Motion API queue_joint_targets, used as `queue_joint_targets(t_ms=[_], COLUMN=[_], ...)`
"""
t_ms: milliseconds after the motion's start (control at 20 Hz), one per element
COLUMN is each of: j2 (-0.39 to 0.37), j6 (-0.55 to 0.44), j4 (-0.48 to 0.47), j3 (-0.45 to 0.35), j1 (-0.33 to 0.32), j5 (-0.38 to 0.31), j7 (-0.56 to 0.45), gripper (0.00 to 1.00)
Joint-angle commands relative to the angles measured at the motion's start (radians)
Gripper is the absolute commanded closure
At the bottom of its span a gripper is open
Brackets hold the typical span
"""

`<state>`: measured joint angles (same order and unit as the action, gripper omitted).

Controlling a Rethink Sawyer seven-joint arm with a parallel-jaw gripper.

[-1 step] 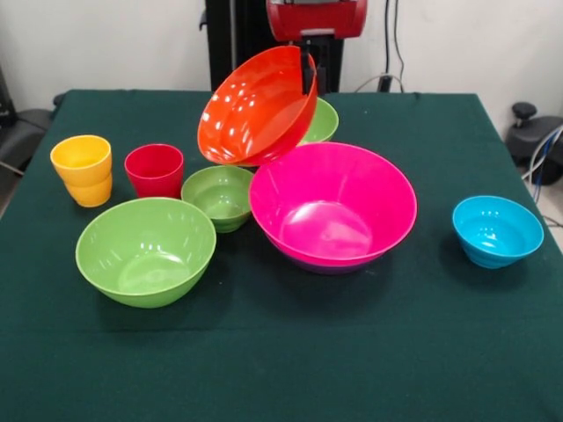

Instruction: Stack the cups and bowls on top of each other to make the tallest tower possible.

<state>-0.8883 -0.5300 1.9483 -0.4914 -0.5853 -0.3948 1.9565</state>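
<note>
A wide orange bowl (255, 110) hangs tilted in the air, its open side facing the camera. My gripper (307, 72) is shut on its upper right rim. Below and to the right stands the large hot pink bowl (332, 207), nested in a purple bowl (327, 265) that shows only as a thin edge. A lime green bowl (324, 121) is partly hidden behind the orange one. A small green bowl (219, 196) and a large green bowl (145, 251) stand to the left. A red cup (155, 170) and a yellow cup (82, 169) stand at far left.
A small sky blue bowl (497, 230) stands alone at the right. The dark green tablecloth (290, 360) covers the table to its edges. Black gear and cables (535, 141) lie beyond the right edge, and a dark object (16, 132) lies beyond the left edge.
</note>
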Motion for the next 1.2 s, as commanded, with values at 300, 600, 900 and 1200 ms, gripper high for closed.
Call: queue_joint_targets(t_ms=[300, 600, 900, 1200], j2=[0.067, 0.079, 0.062, 0.060], j6=[0.070, 0.091, 0.105, 0.116], j4=[-0.085, -0.093, -0.056, -0.041], j3=[0.157, 0.201, 0.178, 0.156], j1=[0.205, 0.256, 0.192, 0.150], j5=[-0.005, 0.024, 0.049, 0.059], j7=[0.213, 0.204, 0.120, 0.087], gripper=[1.00, 1.00, 1.00, 1.00])
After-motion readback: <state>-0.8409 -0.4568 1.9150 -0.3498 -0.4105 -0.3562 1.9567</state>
